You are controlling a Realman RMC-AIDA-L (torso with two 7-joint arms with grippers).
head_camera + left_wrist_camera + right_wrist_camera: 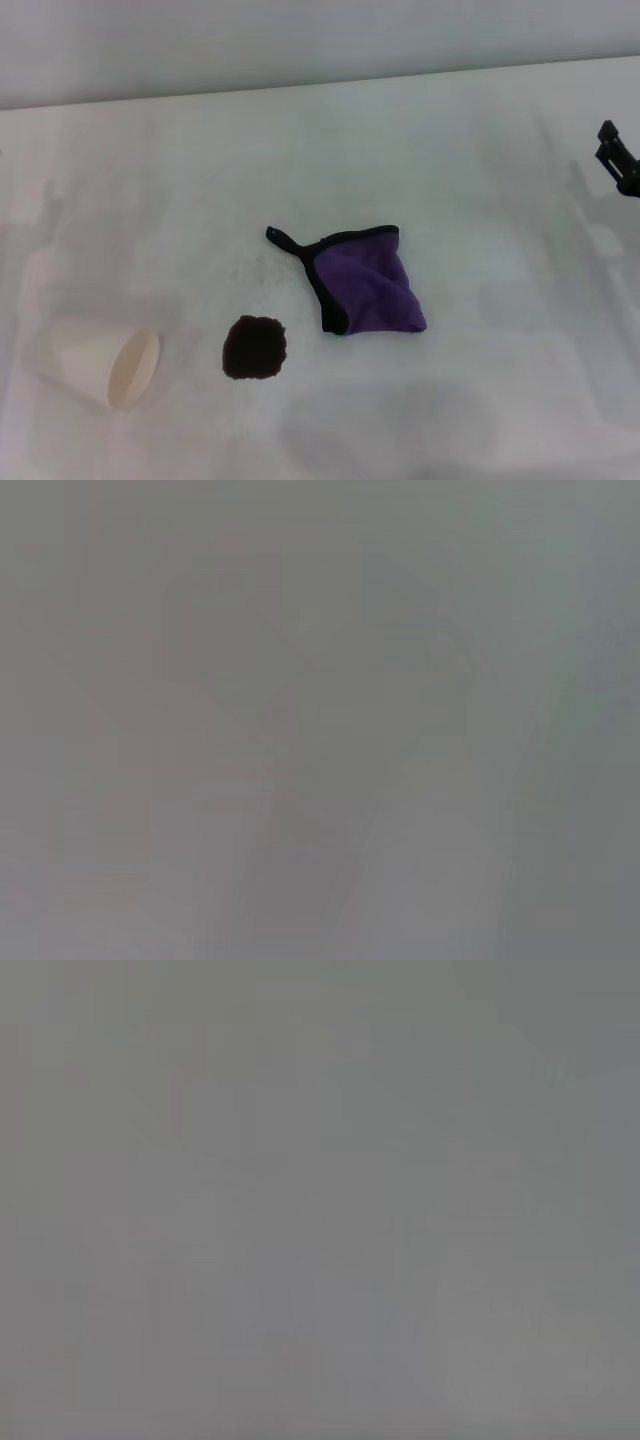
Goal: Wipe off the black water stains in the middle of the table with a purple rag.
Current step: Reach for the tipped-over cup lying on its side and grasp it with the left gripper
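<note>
Right gripper (618, 160), a black tip at the head view's 3 o'clock edge; its opening can't be told. On the white matte table (450, 130), the small purple black-edged rag (368, 280) lies centrally, with the ragged dark brown-black round stain (254, 347) near its 8 o'clock. A tipped white paper cup (105, 365) lies at the stain's 9 o'clock.

purple rag (368, 282) on white table (450, 150), black stain (254, 347) beside it, tipped paper cup (105, 366)

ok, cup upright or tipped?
Tipped. The paper cup lies on its side on the table, mouth toward the black stain. Nothing visible inside.
</note>
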